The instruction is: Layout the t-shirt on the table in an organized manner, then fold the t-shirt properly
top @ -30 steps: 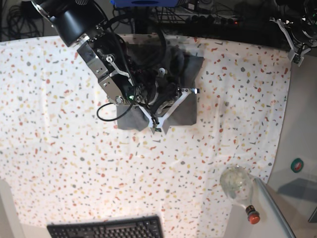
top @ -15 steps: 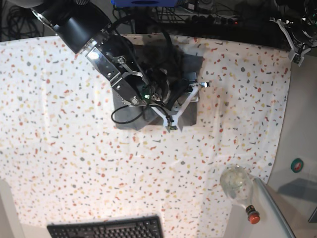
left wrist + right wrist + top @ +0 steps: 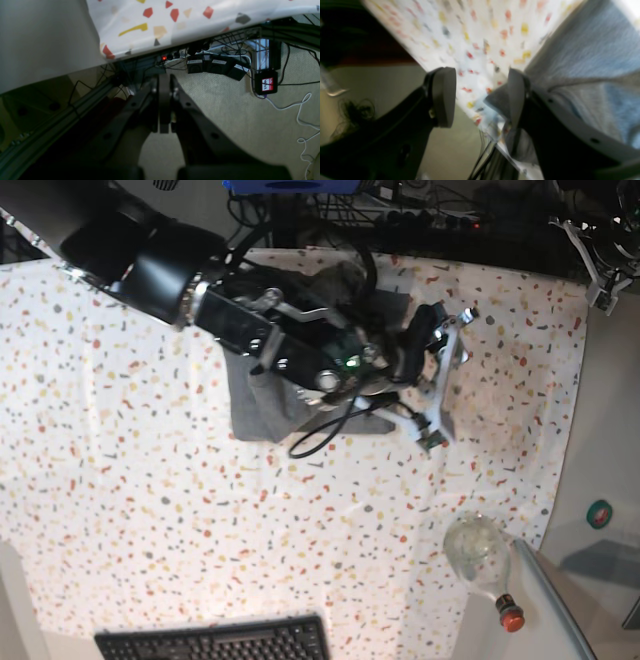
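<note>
T-shirt lies released, folded on the table; right tool, now spread, has swung right.

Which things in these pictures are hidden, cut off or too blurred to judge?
- Base view: the right arm covers the middle of the t-shirt, so its folds cannot be judged.
- Right wrist view: motion blur; the open right gripper hides the shirt's edge.
- Base view: the left gripper is too small; the keyboard is cut off.

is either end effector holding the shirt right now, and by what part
No. The right end effector is open beside the t-shirt; the left end effector is shut on nothing.
</note>
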Available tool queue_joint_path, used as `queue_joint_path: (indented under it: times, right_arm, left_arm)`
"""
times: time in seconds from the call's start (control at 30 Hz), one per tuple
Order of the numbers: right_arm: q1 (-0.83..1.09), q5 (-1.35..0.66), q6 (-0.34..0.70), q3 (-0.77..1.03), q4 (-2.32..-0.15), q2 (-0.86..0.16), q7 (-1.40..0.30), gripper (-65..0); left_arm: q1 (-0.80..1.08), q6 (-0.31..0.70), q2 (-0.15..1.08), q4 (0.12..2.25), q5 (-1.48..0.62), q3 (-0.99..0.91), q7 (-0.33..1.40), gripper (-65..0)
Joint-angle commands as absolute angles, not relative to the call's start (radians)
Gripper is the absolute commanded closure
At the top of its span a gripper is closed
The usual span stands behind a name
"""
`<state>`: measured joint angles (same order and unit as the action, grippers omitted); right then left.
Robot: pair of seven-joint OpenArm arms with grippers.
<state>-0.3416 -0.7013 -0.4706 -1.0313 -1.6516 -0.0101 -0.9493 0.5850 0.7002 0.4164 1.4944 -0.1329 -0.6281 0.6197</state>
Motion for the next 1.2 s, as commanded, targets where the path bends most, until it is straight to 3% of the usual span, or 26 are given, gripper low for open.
queue_joint_path:
  times: [0.0, 0.07, 0.1, 0.3, 0.5, 0.7, 0.97, 1.1, 1.17]
  right_arm:
    - [-0.329, -0.68, -0.519, -0.975, -1.718, -0.056, -0.946, -25.2]
    - [-0.259, -0.68, -0.593, -0.851, -1.827, -0.139, -0.955, -10.7]
    - [-0.209, -0.679, -0.608, -0.788, -1.874, -0.173, -0.954, 0.0]
    - [-0.015, -0.673, -0.608, -0.515, -1.86, -0.278, -0.889, 0.0]
    - [-0.01, -0.674, -0.605, -0.55, -1.736, -0.306, -0.816, 0.0]
    - [0.018, -0.679, -0.611, -0.661, -1.862, -0.306, -0.82, 0.0]
    - [0.048, -0.68, -0.611, -0.682, -1.888, -0.216, -0.895, 0.0]
    - [0.041, -0.674, -0.611, -0.684, -1.874, -0.191, -0.924, -30.5]
    - [0.025, -0.674, -0.611, -0.684, -1.845, -0.191, -0.923, -34.8]
  left_arm:
    - [0.59, 0.698, 0.435, 1.504, -0.139, -0.639, 0.613, 0.0]
    - [0.59, 0.698, 0.435, 1.504, -0.139, -0.641, 0.611, 0.0]
    - [0.59, 0.698, 0.435, 1.504, -0.139, -0.648, 0.611, 0.0]
    - [0.559, 0.698, 0.427, 1.498, -0.137, -0.69, 0.616, 0.0]
    - [0.555, 0.698, 0.433, 1.491, -0.137, -0.682, 0.616, 0.0]
    - [0.556, 0.698, 0.433, 1.483, -0.137, -0.688, 0.616, 0.0]
    - [0.556, 0.698, 0.433, 1.481, -0.137, -0.69, 0.616, 0.0]
    - [0.556, 0.698, 0.433, 1.481, -0.137, -0.688, 0.616, 0.0]
    - [0.556, 0.698, 0.433, 1.481, -0.137, -0.688, 0.616, 0.0]
